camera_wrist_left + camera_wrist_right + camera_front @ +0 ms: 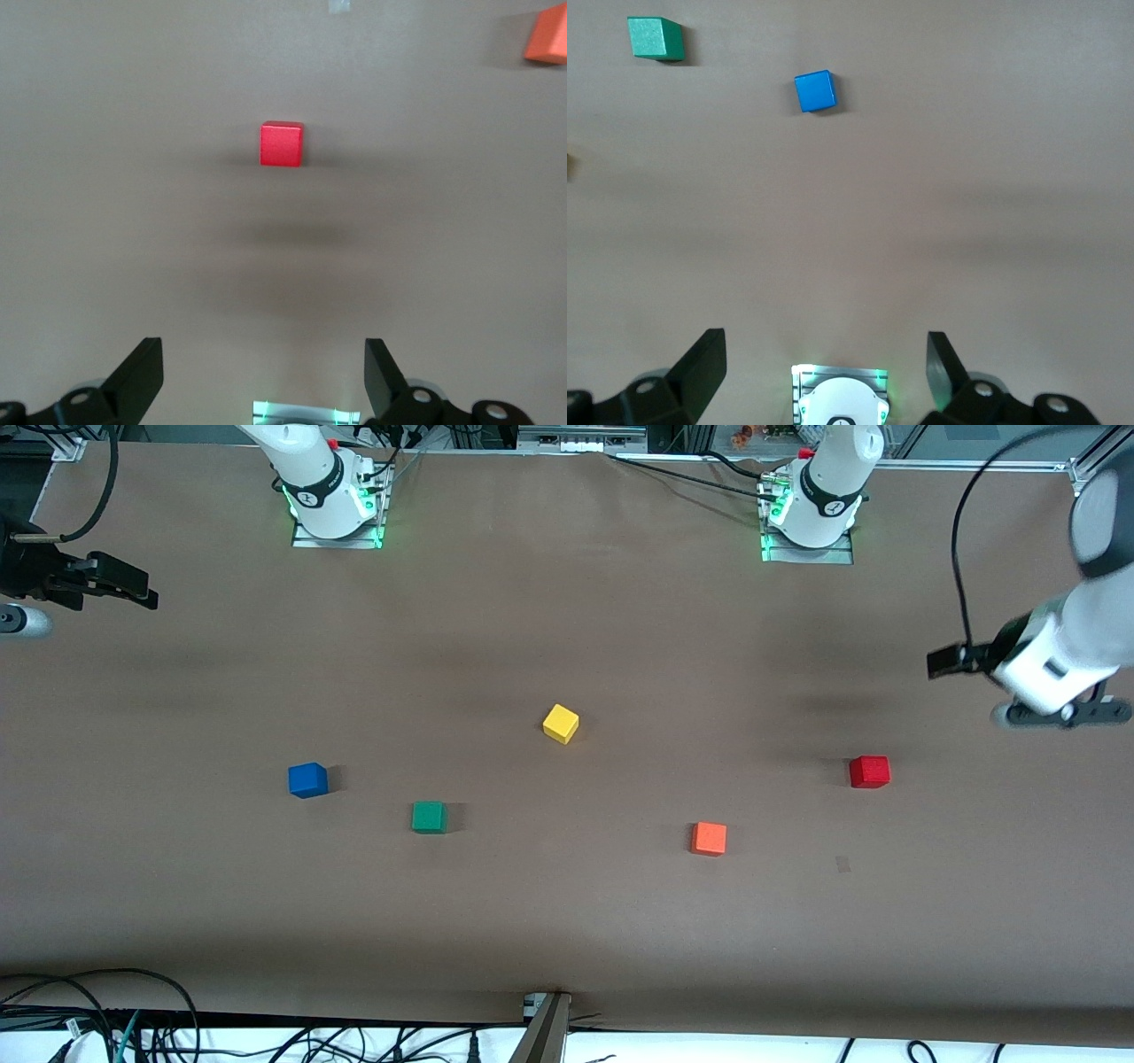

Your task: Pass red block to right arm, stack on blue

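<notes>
The red block (869, 771) sits on the brown table toward the left arm's end; it also shows in the left wrist view (282, 143). My left gripper (1059, 713) hangs open and empty (264, 354) above the table's end, off to the side of the red block and not over it. The blue block (307, 779) sits toward the right arm's end and shows in the right wrist view (815, 91). My right gripper (104, 597) hangs open and empty (827, 350) at the right arm's end of the table, well apart from the blue block.
A green block (429, 817) lies beside the blue one, a little nearer the camera. A yellow block (560, 723) sits mid-table. An orange block (709, 838) lies nearer the camera than the red one. Cables run along the table's near edge.
</notes>
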### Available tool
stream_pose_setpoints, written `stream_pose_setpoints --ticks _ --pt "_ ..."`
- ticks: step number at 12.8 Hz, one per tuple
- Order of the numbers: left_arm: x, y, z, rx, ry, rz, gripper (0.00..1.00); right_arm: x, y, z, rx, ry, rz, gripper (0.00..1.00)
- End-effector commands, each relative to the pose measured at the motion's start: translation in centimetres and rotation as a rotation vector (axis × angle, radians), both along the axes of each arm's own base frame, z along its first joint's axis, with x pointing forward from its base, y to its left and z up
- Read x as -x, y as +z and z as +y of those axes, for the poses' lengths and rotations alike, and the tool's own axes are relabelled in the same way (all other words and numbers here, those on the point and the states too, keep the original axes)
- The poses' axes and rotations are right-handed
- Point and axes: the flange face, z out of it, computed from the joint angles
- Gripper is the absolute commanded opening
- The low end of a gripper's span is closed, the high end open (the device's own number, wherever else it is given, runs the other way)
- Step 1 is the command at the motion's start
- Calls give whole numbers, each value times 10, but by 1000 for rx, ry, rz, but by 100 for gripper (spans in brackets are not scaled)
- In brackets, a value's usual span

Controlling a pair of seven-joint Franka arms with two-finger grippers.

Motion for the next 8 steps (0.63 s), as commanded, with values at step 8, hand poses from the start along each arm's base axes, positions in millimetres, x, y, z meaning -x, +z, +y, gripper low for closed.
stream_pose_setpoints --ticks 8 --pt "3 54 122 -24 -236 24 100 -1 5 0 -16 5 -10 100"
